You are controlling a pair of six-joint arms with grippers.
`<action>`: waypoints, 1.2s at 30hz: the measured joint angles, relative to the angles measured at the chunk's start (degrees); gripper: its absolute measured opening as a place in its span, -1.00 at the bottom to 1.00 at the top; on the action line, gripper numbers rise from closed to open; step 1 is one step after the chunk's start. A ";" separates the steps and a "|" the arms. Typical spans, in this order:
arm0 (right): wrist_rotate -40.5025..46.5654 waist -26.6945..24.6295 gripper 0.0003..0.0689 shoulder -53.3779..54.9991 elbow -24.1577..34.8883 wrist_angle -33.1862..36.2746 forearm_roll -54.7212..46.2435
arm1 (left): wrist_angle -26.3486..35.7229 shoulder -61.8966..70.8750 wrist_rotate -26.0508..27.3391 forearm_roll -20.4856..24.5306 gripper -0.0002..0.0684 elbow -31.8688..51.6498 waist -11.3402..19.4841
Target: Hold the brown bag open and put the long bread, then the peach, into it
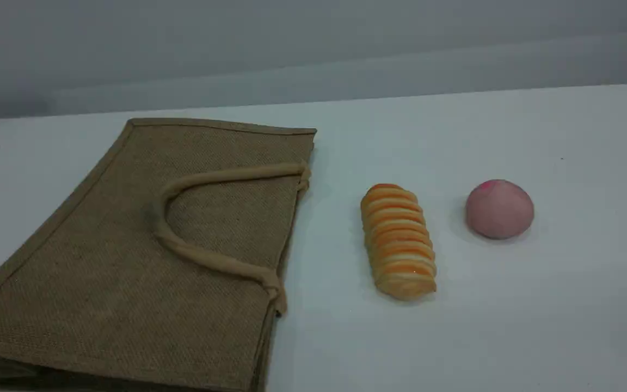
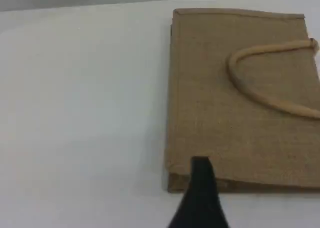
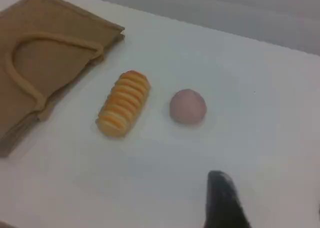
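1. We see the brown bag [image 1: 145, 256] lying flat on the white bench [image 1: 536, 326], filling the bench's left part and reaching past the picture's bottom edge in the scene view
2. Its mouth faces the middle of the bench, and one beige rope handle [image 1: 183, 245] is folded back in a loop over the upper face of the bag
3. The long bread [image 1: 399, 240] lies on the bench just right of the bag's mouth, apart from it, its length running from the far edge toward the near edge
4. The peach [image 1: 499, 209] sits to the right of the bread, near it but not touching, closer to the bench's right edge
5. Neither arm shows in the scene view
6. In the left wrist view we find only one dark fingertip of the left gripper [image 2: 201, 198] at the bottom edge, in front of one side edge of the bag; it does not touch the bag, and it holds nothing we can see
7. With its other finger hidden, the left gripper counts as spread wide
8. In the right wrist view one dark fingertip of the right gripper [image 3: 222, 200] hangs over bare bench, well apart from the peach and bread
9. The right gripper is partly spread
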 joint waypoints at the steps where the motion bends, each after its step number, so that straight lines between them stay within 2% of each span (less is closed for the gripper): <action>1: 0.00 0.00 0.00 0.00 0.00 0.00 0.14 | 0.00 0.00 0.00 0.00 0.52 0.00 0.00; 11: 0.59 0.00 0.00 0.00 0.00 -0.10 2.17 | -0.30 0.35 0.25 0.11 0.52 -0.06 0.00; 14: 3.25 0.00 0.00 0.24 -1.05 -2.53 1.32 | -2.04 2.59 -2.06 0.23 0.52 -1.10 0.00; 17: 5.50 0.00 0.00 3.75 -3.06 -5.85 1.31 | -6.73 6.90 -2.91 0.23 0.52 -2.96 0.00; 21: 5.45 0.00 0.00 11.87 -7.82 -8.62 1.31 | -10.78 14.66 -4.88 0.12 0.52 -7.54 0.00; 26: 5.45 0.00 0.00 23.88 -15.61 -10.13 1.18 | -9.50 28.11 -8.54 -0.20 0.52 -16.10 0.00; 32: 5.45 0.00 0.00 37.50 -24.36 -10.37 1.24 | -9.50 45.24 -8.60 -0.20 0.52 -26.35 0.00; 36: 5.45 0.00 0.00 45.11 -28.39 -13.34 1.07 | -9.49 56.17 -8.60 -0.20 0.52 -30.93 0.00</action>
